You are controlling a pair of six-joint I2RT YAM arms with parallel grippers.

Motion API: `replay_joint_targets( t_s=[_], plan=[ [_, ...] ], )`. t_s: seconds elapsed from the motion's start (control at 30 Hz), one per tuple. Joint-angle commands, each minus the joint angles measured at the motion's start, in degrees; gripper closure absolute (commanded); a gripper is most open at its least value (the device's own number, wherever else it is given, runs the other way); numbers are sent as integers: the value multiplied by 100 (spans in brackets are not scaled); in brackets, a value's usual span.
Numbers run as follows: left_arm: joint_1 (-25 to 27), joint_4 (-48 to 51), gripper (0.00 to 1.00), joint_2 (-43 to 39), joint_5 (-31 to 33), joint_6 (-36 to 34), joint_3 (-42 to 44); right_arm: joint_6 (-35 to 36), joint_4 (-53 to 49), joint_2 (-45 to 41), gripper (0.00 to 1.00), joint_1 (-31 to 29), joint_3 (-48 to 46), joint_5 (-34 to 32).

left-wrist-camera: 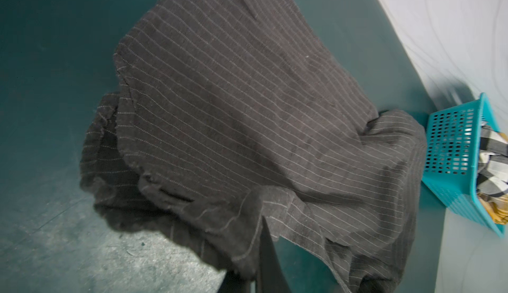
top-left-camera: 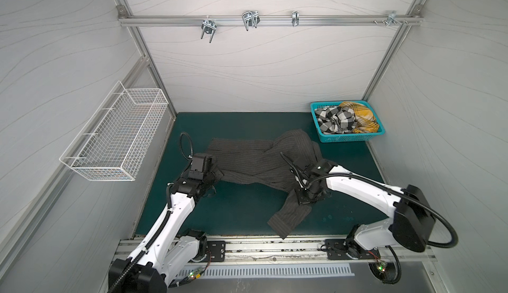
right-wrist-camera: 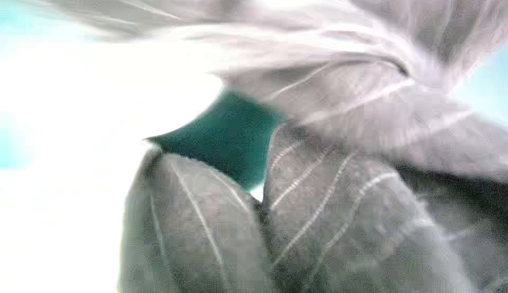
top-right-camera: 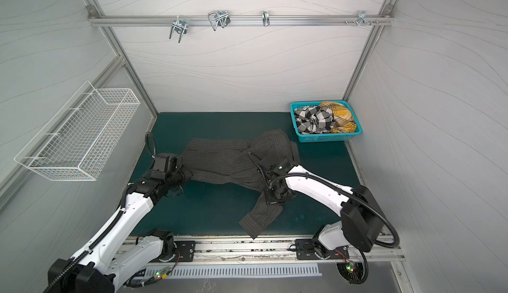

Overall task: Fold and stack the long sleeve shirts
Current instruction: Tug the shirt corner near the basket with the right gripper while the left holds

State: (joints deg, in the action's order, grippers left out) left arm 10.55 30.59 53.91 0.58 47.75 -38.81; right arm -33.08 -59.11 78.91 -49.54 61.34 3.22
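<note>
A dark charcoal pinstripe shirt [top-left-camera: 255, 159] [top-right-camera: 228, 159] lies crumpled across the green mat, one sleeve trailing toward the front edge. At the shirt's left end my left gripper [top-left-camera: 217, 174] [top-right-camera: 188, 174] is shut on a bunch of the cloth; in the left wrist view the fabric [left-wrist-camera: 247, 99] hangs over the dark fingers [left-wrist-camera: 268, 253]. My right gripper [top-left-camera: 295, 196] [top-right-camera: 268, 198] is low on the shirt where the sleeve starts, shut on the cloth. The right wrist view is blurred and filled with striped folds [right-wrist-camera: 330, 209] that hide the jaws. The check shirt [top-left-camera: 334, 120] and yellow plaid shirt [top-left-camera: 360, 115] lie crumpled in the basket.
The teal lattice basket [top-left-camera: 343, 138] [top-right-camera: 321, 138] [left-wrist-camera: 450, 146] stands at the back right corner of the mat [top-left-camera: 242, 206]. A white wire basket [top-left-camera: 118, 137] hangs on the left wall. Metal hooks hang from a rail [top-left-camera: 250, 19] on the back wall.
</note>
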Motion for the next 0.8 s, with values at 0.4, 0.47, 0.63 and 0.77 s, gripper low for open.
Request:
replay_joint_targets(
  t_s=[0.4, 0.47, 0.63, 0.77],
  plan=[
    [31, 689, 100, -342, 135, 246, 507, 313, 296, 2593, 27, 2995, 3947, 2554],
    [28, 704, 100, -406, 127, 289, 471, 450, 218, 2125, 23, 2941, 3381, 1880],
    [-28, 866, 100, -329, 93, 278, 238, 475, 306, 365, 16, 3378, 1015, 826],
    [-224, 1045, 100, -348, -56, 223, 113, 433, 839, -235, 30, 4385, -441, 1447]
  ],
)
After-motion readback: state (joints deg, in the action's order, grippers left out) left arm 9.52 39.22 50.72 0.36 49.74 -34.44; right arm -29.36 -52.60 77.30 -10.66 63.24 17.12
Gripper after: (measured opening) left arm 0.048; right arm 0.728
